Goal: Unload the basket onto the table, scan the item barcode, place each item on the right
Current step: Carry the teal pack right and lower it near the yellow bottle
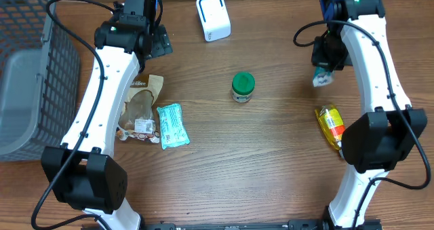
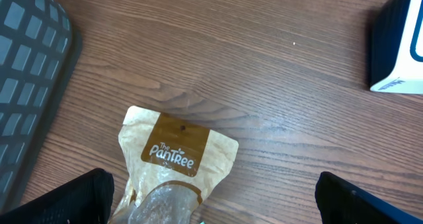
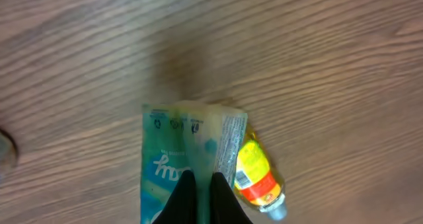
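- One teal packet (image 3: 188, 159) is the item in hand: it hangs pinched at one edge in the right claw (image 3: 200, 186), whose fingers are closed tight on it, on the right side of the counter (image 1: 285, 155).
- In the right wrist view, the packet's printed face is turned to the camera, with a strip of small print down its right edge; whether that strip carries a barcode is too blurred to tell.
- A yellow bottle (image 1: 330, 125) lies on its side on the counter near the packet, on the side toward the robot's base; in the wrist view it shows past the packet's right edge.
- The white scanner (image 1: 213, 17) stands at the far middle of the counter, well apart from the held packet.
- A jar with a green lid (image 1: 243, 86) stands upright near the counter's centre.
- The left claw (image 2: 211, 184) is spread fully wide and grips nothing; it hangs above the top of a brown pouch (image 2: 175, 159).
- A second teal packet (image 1: 172, 125) lies just beside the pouch.
- A grey basket (image 1: 24, 67) sits at the far left edge.
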You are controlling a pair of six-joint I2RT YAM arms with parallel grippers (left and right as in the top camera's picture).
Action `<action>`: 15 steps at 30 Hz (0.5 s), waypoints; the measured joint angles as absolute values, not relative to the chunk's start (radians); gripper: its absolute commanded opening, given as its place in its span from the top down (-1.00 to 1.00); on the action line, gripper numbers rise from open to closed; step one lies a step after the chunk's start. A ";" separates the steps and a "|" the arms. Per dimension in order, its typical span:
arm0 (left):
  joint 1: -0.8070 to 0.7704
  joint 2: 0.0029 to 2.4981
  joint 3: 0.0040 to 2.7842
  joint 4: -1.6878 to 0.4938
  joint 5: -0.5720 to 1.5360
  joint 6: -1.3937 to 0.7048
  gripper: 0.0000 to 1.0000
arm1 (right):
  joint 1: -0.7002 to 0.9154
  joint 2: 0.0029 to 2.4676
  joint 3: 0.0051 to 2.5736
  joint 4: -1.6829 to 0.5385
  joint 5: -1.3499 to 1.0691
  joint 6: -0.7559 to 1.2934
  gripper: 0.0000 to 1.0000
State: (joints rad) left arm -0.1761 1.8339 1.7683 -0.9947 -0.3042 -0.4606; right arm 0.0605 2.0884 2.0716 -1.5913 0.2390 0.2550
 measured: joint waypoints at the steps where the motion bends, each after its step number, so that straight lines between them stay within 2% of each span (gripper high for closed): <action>1: -0.176 1.834 1.768 -0.995 -0.304 -0.461 -0.99 | 0.060 2.088 2.053 -1.582 0.238 0.255 0.93; 13: -0.176 1.834 1.768 -0.995 -0.304 -0.461 -0.99 | 0.033 2.089 1.782 -1.308 0.240 0.258 0.93; 14: -0.176 1.834 1.768 -0.995 -0.304 -0.461 -0.99 | 0.033 2.090 1.760 -1.282 0.239 0.259 0.92; 15: -0.176 1.834 1.768 -0.995 -0.304 -0.461 -0.99 | 0.033 2.090 1.750 -1.272 0.240 0.259 0.82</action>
State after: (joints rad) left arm -0.1761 1.8339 1.7683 -0.9947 -0.3042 -0.4606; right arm 0.0334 2.0903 1.7504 -1.2716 0.2398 0.2588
